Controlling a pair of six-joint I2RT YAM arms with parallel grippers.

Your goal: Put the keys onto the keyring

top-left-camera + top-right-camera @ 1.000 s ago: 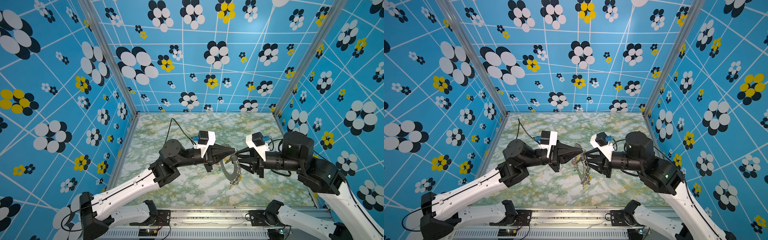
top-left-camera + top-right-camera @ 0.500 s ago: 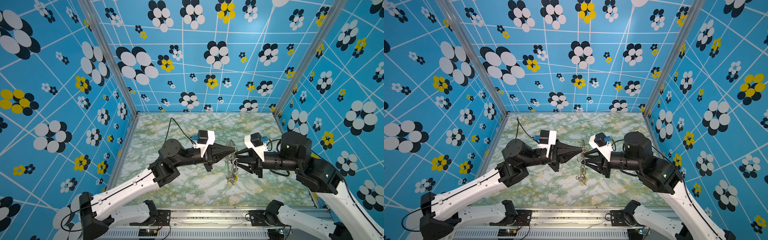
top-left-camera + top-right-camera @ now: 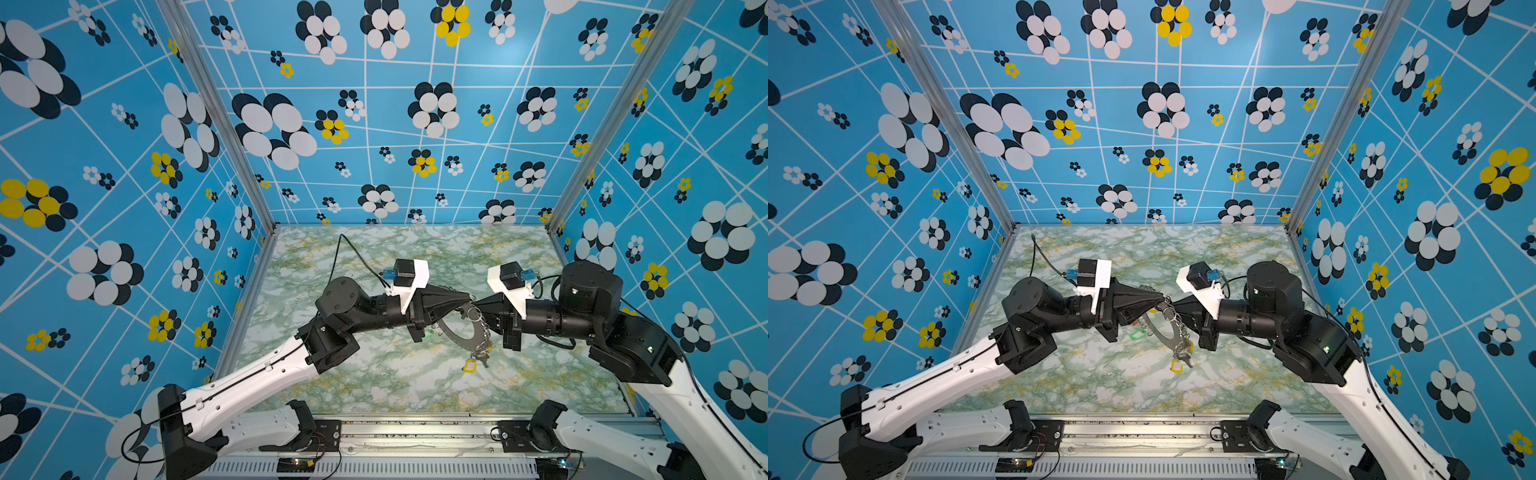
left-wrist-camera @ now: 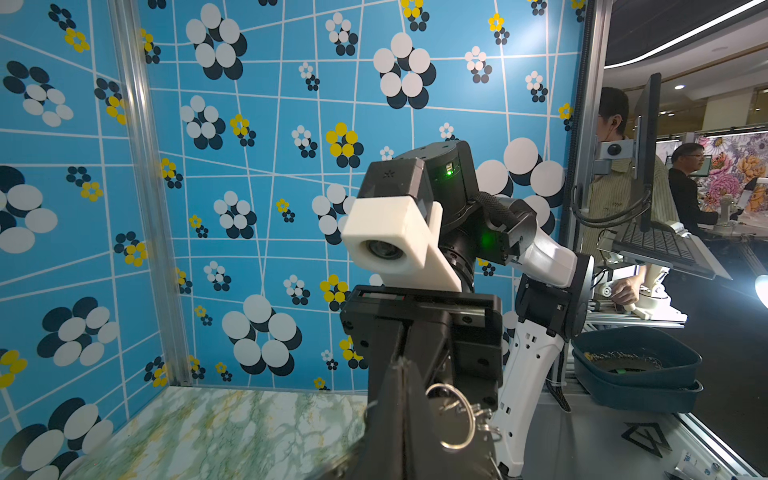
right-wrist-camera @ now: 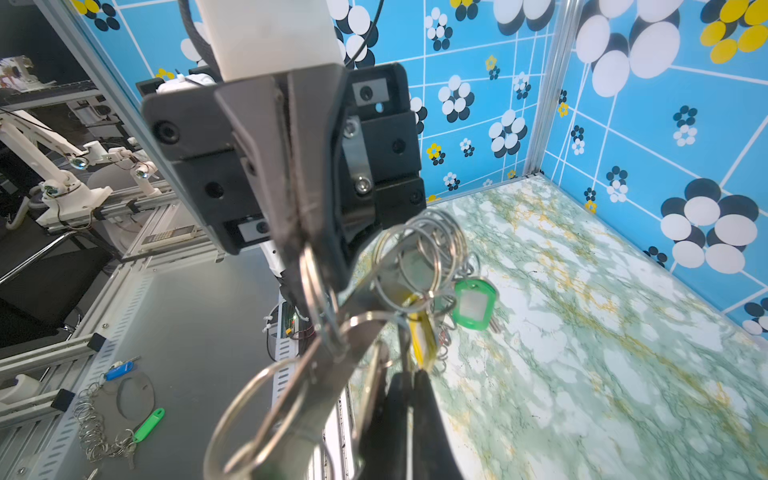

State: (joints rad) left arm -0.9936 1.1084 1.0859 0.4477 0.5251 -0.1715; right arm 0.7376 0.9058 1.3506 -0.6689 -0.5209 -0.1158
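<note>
We see left claw [image 3: 467, 297] clamped on keyring [image 3: 456, 335], hung in air over mid desk [image 3: 374, 376], right claw [image 3: 478, 304], part open a second ago, now pinched shut at the ring's top, its catch we cannot tell

Overhead stereo pair; wrist close-ups of keyring [image 3: 456, 334]

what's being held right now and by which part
The keyring: left tool pinches its upper rim; right tool is shut right beside it, exact hold unclear.
</note>
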